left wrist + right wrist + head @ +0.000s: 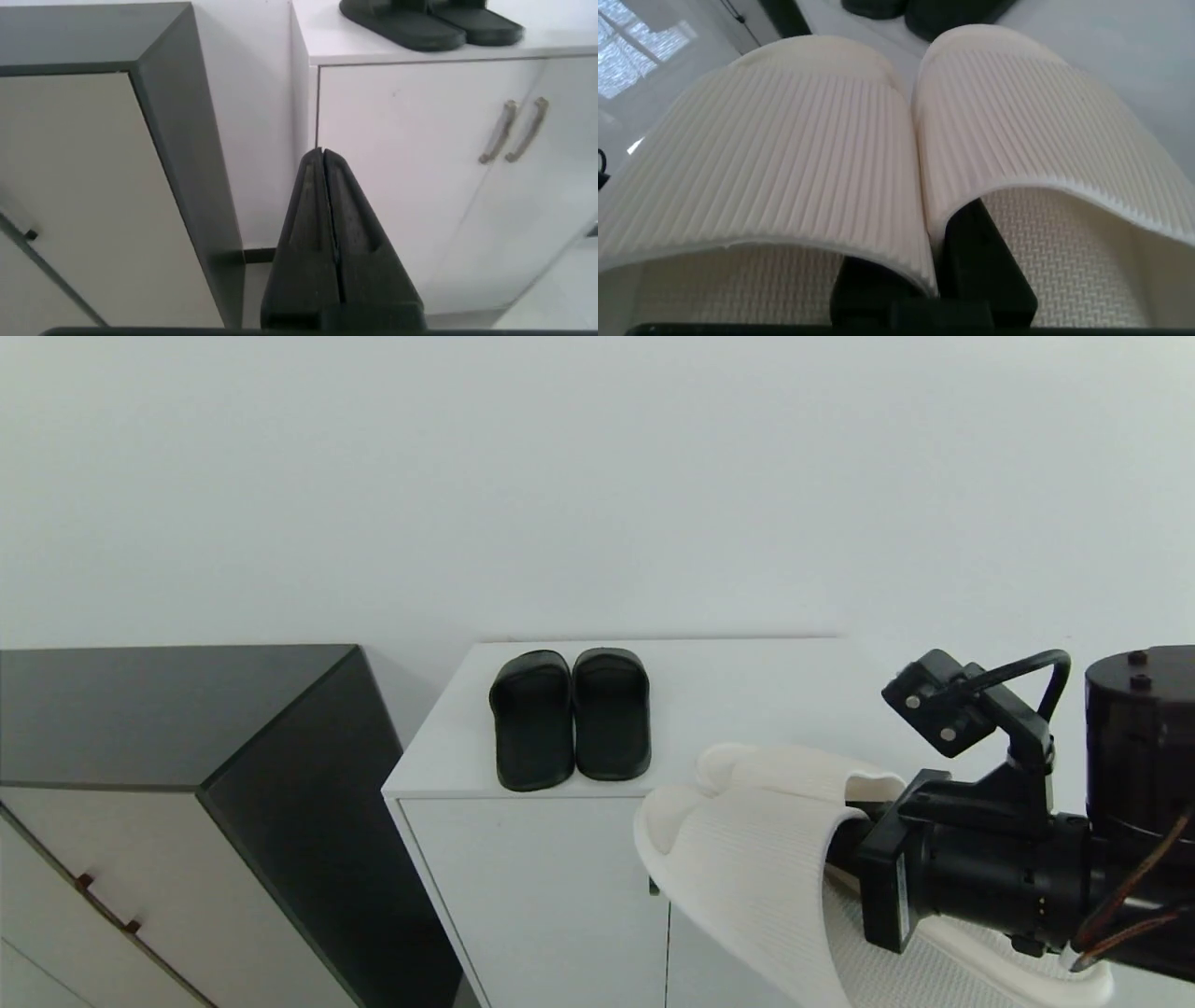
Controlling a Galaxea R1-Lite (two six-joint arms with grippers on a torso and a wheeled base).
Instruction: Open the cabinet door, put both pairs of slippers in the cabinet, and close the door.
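A home entryway, judging by white cabinet (541, 896), dark sideboard (187, 709), black slippers (569, 719).

In right gripper (864, 845), slipper pair (747, 859) before cabinet (541, 896) front; other pair (569, 719) on cabinet top, beyond gripper and leftward; dresser (187, 709) farther left.

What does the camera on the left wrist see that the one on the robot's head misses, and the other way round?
The left wrist camera adds the left gripper, fingers shut, low in front of the furniture, and the two door handles side by side on the closed doors. The head camera adds the white slippers held by the right gripper, and the pale wall behind. Both share the black slippers on top of the white cabinet, and the dark cabinet beside it.
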